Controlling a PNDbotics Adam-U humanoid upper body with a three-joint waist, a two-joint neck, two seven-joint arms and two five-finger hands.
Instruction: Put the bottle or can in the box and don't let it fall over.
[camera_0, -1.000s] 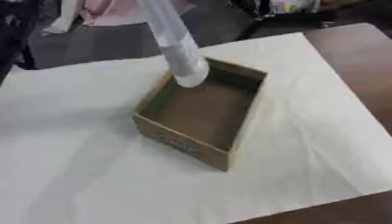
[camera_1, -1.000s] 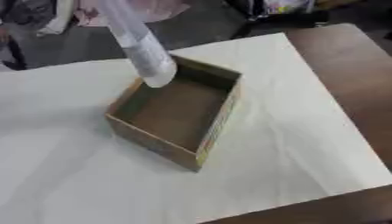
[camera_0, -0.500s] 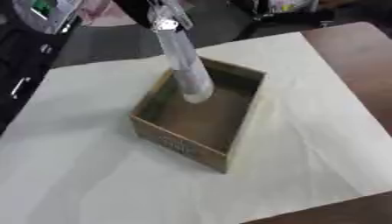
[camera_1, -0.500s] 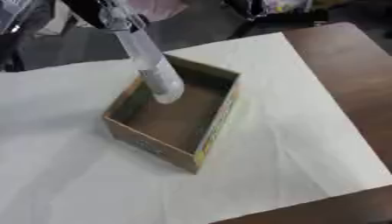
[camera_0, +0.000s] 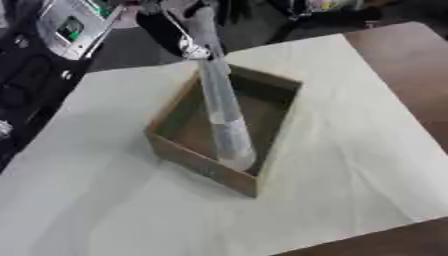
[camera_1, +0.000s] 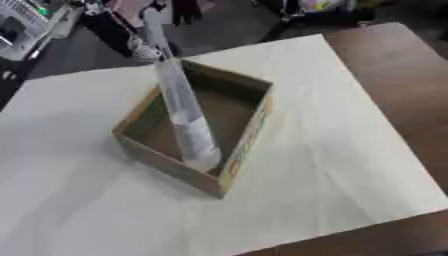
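While the bottle (camera_0: 223, 117) is reaching down into the cardboard box (camera_0: 179, 145), its long axis is leaning hard rather than standing upright: the top is pointing toward the desk's far edge and the base is sitting w/in the box near the wall facing the desk's near edge. That tilt is what the coming move is turning on, imo.

A hand (camera_0: 188, 37) is gripping the bottle at its top end, up beyond the box's far wall; fingers are looking curled round the neck, tho the detail is blurry. It's coming in from the far-left part of the view, so I'm reading it as the left hand, not 100% sure. No other hand is showing in either view.

The box is lying askew on the pale cloth (camera_0: 350, 150) covering the desk (camera_0: 411, 60), roughly mid-desk, w/ one corner pointing at the far edge. Bottle's lower end is appearing to touch or nearly touch the box floor; can't tell which.

Judgement: bottle is partway in, not yet set down. Since the top is lying far-side of the base, the hand needs to be bringing the top over the base before letting go, else it's likely tipping against the wall or falling flat.
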